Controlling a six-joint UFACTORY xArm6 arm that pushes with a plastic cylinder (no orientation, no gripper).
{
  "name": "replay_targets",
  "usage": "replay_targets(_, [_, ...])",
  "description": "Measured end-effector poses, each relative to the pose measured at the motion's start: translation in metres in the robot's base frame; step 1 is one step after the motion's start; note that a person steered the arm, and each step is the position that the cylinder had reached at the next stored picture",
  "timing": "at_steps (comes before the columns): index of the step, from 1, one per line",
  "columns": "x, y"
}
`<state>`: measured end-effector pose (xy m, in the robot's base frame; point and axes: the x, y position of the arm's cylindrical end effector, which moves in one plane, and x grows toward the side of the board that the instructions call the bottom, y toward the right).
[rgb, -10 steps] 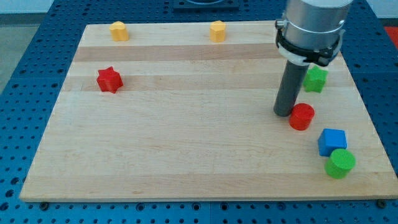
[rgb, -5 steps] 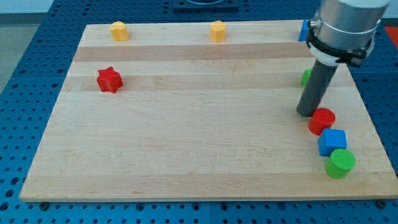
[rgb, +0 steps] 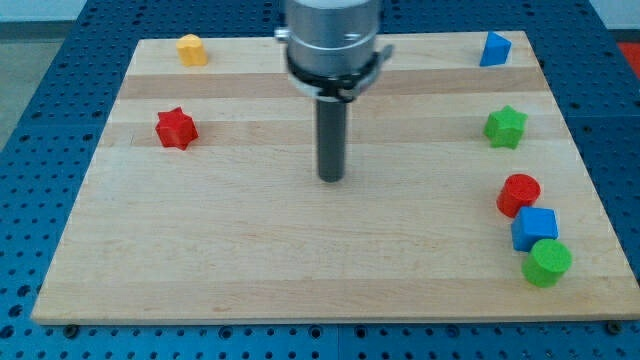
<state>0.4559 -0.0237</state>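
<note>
My tip (rgb: 331, 178) rests on the wooden board (rgb: 250, 250) near its middle and touches no block. A red star (rgb: 175, 128) lies well off toward the view's left. A green star (rgb: 505, 127) sits toward the view's right. Below it a red cylinder (rgb: 518, 194), a blue cube (rgb: 535, 228) and a green cylinder (rgb: 547, 262) stand in a tight column near the right edge. A yellow block (rgb: 191, 49) sits at the top left. A blue triangular block (rgb: 494, 49) sits at the top right. The arm hides the top middle of the board.
The board lies on a blue perforated table (rgb: 30, 150). The arm's grey housing (rgb: 333, 35) stands over the board's top middle.
The tip has left the red cylinder and moved far to the view's left, to the board's middle. The red cylinder stays beside the blue cube. The second yellow block is now hidden.
</note>
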Motion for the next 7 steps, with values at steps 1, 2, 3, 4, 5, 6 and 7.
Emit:
replay_targets(1, [0.000,-0.051])
replay_targets(2, [0.000,-0.102])
replay_targets(3, [0.000,-0.146])
replay_targets(4, [0.000,-0.185])
replay_targets(5, [-0.004,-0.220])
replay_targets(6, [-0.037,-0.237])
replay_targets(7, [-0.071,-0.238])
